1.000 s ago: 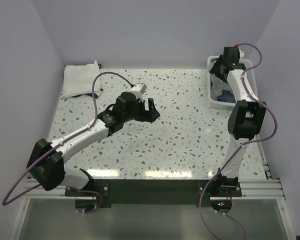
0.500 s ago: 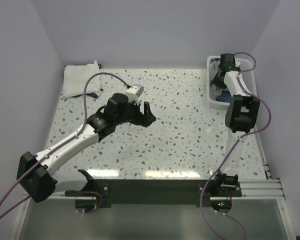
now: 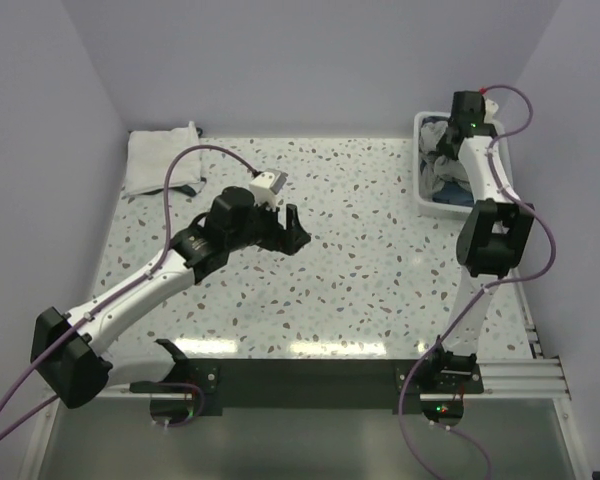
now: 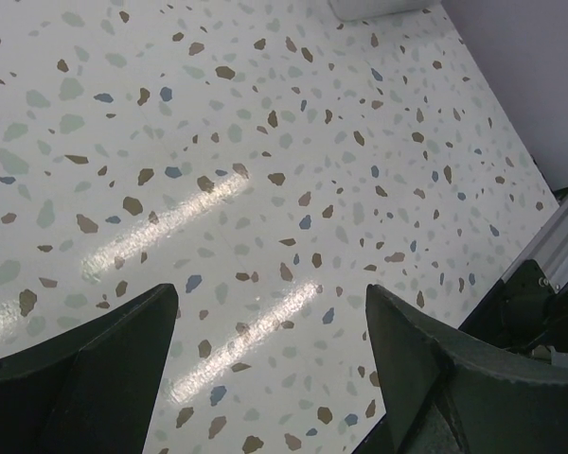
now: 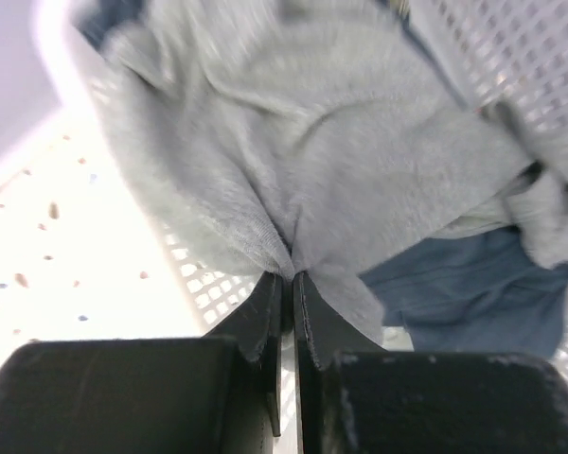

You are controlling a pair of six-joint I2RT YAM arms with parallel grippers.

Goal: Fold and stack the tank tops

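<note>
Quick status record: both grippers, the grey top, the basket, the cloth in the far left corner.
left gripper: open, empty, over the table
right gripper: shut on grey tank top
grey tank top: crumpled, in basket, one fold pinched
basket: far right table edge; dark blue cloth also inside
folded white cloth: far left corner, no gripper near

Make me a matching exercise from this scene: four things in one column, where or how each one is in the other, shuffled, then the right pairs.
1. left end effector
2. right end effector
3. folded white garment
4. blue cloth

A. at the far left corner of the table
B. shut on the grey tank top
C. open, holding nothing
D. lying in the basket

Pairs: 1-C, 2-B, 3-A, 4-D
</note>
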